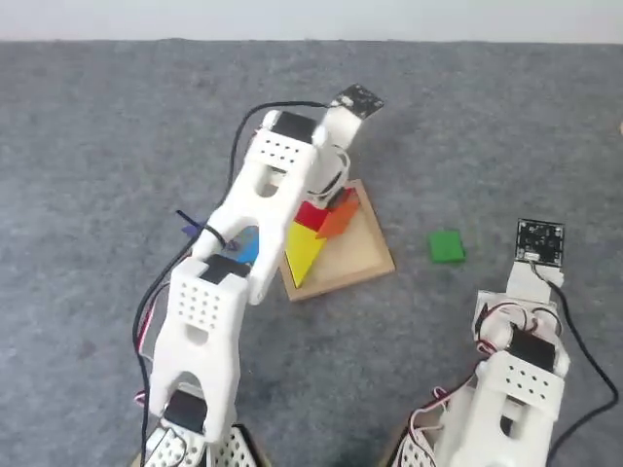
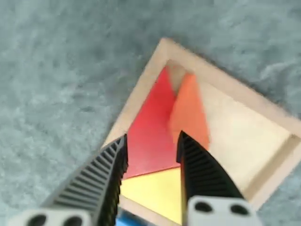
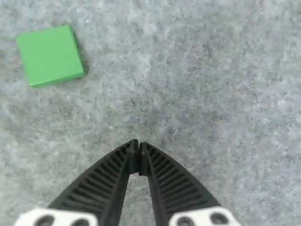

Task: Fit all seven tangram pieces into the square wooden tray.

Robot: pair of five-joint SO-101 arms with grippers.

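The left arm [image 1: 255, 199] stretches across the left side of the tray [image 1: 383, 263], barring entry from there, and its pincer [image 2: 152, 137] hangs spread over the red piece [image 2: 151, 127]. The tray's right part is bare wood, open from the right. The green square [image 3: 50, 55] lies apart on the bench [image 1: 506, 126] with free surface on all sides. Nothing stands between it and the closed right pincer [image 3: 137, 143].

Grey felt-like mat [image 1: 88, 146] covers table; pale wall strip [image 1: 292, 17] behind.
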